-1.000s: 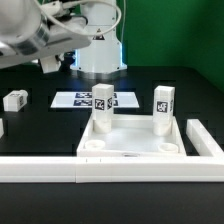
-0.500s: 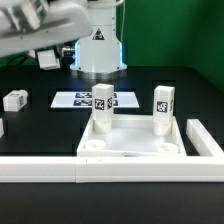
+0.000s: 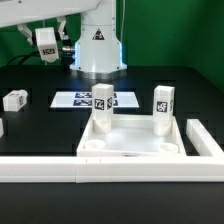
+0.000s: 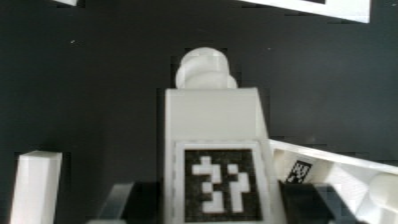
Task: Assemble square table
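The square tabletop slab (image 3: 135,142) lies in the middle of the black table. Two white tagged legs (image 3: 102,105) (image 3: 163,108) stand upright in its far corner sockets. My gripper (image 3: 45,42) hangs high at the exterior view's upper left. It is shut on a third white tagged leg (image 4: 214,130), which fills the wrist view, with its rounded peg end (image 4: 205,70) pointing away from the gripper. A dark finger (image 4: 135,200) stands on each side of the leg. A fourth leg (image 3: 14,99) lies loose at the exterior view's left.
The marker board (image 3: 80,100) lies flat behind the slab. A long white rail (image 3: 60,170) runs along the front and up the exterior view's right side (image 3: 207,140). The robot base (image 3: 98,45) stands at the back. White parts show at the wrist view's corners (image 4: 36,185).
The arm has swung from a blurred pose at the exterior view's upper left to a steadier one higher up. The gripper and its leg now show clearly. The slab and the standing legs have not moved.
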### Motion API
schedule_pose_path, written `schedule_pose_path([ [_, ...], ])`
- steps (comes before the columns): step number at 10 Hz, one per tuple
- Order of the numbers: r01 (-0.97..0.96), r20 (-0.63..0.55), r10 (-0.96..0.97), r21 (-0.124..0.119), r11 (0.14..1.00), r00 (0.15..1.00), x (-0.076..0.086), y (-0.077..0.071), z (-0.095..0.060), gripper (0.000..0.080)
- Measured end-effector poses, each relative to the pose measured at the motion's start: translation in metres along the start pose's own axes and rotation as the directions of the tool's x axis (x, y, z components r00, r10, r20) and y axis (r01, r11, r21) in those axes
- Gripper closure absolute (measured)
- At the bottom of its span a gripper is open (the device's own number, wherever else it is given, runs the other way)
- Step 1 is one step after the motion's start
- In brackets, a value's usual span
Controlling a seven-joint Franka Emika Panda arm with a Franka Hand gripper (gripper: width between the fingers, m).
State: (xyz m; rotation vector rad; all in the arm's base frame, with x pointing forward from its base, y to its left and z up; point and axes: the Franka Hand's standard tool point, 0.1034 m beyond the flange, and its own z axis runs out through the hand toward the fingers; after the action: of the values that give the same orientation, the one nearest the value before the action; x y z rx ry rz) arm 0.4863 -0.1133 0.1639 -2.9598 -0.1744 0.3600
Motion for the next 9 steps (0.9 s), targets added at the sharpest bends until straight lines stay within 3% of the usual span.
schedule_pose_path([
  [1,-0.002,-0.079,0.002,-0.005,1.000,0.997,0.003,0.000,0.001,0.0509],
  [2,-0.028,-0.159,0.033,0.030,0.999,0.987,0.008,-0.005,0.017,0.0509],
  [3,-0.112,-0.230,0.115,0.027,0.993,0.966,0.029,-0.019,0.016,0.0509],
  [4,-0.143,-0.317,0.140,0.014,0.990,0.938,0.059,-0.045,-0.001,0.0509],
  [5,-0.177,-0.385,0.170,0.017,0.984,0.907,0.079,-0.066,-0.014,0.0509],
  [6,-0.222,-0.430,0.216,0.038,0.974,0.877,0.091,-0.083,-0.019,0.0508],
  [7,-0.217,-0.493,0.201,0.025,0.976,0.847,0.095,-0.090,-0.018,0.0508],
  [9,-0.213,-0.594,0.157,-0.025,0.977,0.789,0.095,-0.076,-0.019,0.0508],
])
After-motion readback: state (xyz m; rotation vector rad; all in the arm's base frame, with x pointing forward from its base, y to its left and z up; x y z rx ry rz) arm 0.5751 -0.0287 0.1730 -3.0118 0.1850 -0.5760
